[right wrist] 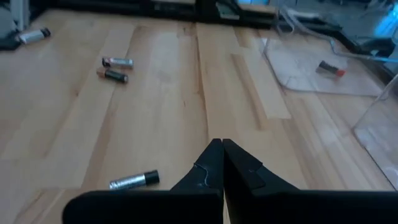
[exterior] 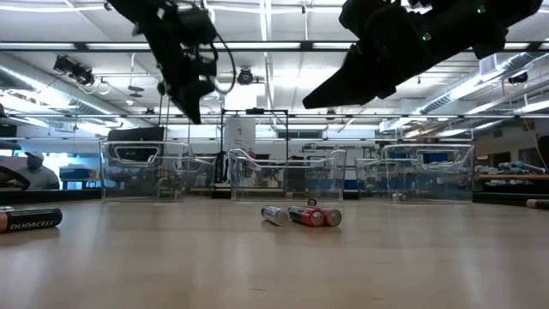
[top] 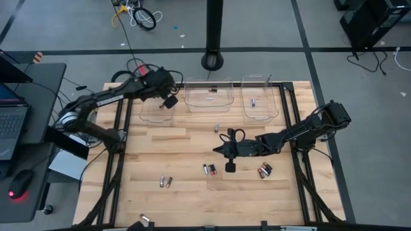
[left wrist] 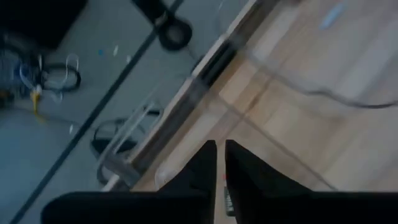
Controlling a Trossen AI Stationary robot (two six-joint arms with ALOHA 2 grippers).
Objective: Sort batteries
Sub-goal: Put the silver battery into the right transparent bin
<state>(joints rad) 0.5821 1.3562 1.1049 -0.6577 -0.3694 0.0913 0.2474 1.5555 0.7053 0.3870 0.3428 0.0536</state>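
Note:
Batteries lie scattered on the wooden table: one near the bins, a pair, a red-ended cluster, a pair and one at the near edge. One battery lies in the right clear bin, another in a bin seen from the right wrist. My left gripper hangs over the left bin, nearly shut and empty. My right gripper is shut, above mid-table, with a silver-and-black battery lying just ahead of it. My left gripper holds nothing; a small red-and-grey thing, seemingly a battery, lies beyond its two fingers. The fingers point down from above the left bin. The thing lies in the left bin; the fingers hide most of it.
Three clear bins stand in a row along the far edge, their walls upright. Black frame rails run along the table's left and right sides. A black battery lies close to the low camera. Bare wood lies between the battery groups.

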